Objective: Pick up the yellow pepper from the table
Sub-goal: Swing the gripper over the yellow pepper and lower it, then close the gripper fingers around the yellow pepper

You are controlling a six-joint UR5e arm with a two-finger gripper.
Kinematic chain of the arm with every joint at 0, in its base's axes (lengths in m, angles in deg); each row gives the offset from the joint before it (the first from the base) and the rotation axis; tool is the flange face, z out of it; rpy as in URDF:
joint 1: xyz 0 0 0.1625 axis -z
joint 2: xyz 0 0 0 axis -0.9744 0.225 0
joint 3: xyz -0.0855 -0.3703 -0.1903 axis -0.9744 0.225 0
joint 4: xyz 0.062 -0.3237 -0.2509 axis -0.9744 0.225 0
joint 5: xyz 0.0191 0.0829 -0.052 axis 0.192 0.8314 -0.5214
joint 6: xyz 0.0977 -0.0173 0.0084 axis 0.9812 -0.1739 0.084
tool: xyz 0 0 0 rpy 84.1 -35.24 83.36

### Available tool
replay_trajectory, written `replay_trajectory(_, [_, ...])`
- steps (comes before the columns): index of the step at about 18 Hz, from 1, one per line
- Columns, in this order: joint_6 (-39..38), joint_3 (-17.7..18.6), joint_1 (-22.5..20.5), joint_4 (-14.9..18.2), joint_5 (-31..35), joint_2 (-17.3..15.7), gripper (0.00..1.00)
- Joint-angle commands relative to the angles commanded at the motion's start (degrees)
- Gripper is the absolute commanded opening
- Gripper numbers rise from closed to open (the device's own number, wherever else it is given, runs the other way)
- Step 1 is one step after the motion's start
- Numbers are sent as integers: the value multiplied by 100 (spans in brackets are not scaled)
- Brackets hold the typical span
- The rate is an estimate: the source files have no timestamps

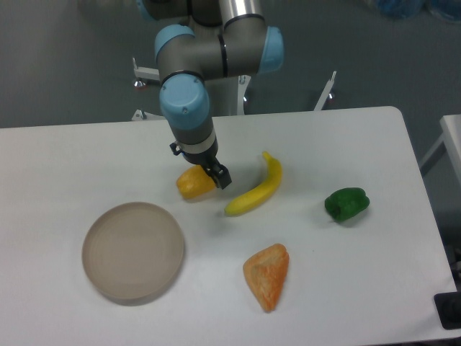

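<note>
My arm stood in front of the yellow pepper (pixel 191 184), so its top and right side were hidden and I could not see its stem. My gripper (pixel 216 174) was small and dark against the pepper, so I could not tell how far apart my jaws were or if they touched it. The top of my arm was cut off by the top edge of the picture, and the table (pixel 65 158) ran off the left and bottom edges.
</note>
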Motion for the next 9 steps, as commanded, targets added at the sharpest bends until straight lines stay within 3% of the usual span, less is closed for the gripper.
replay_trajectory(2, [-9,53,9,-141,9,79,100])
replay_trajectory(9, [0,114,88,-142,9,123,100])
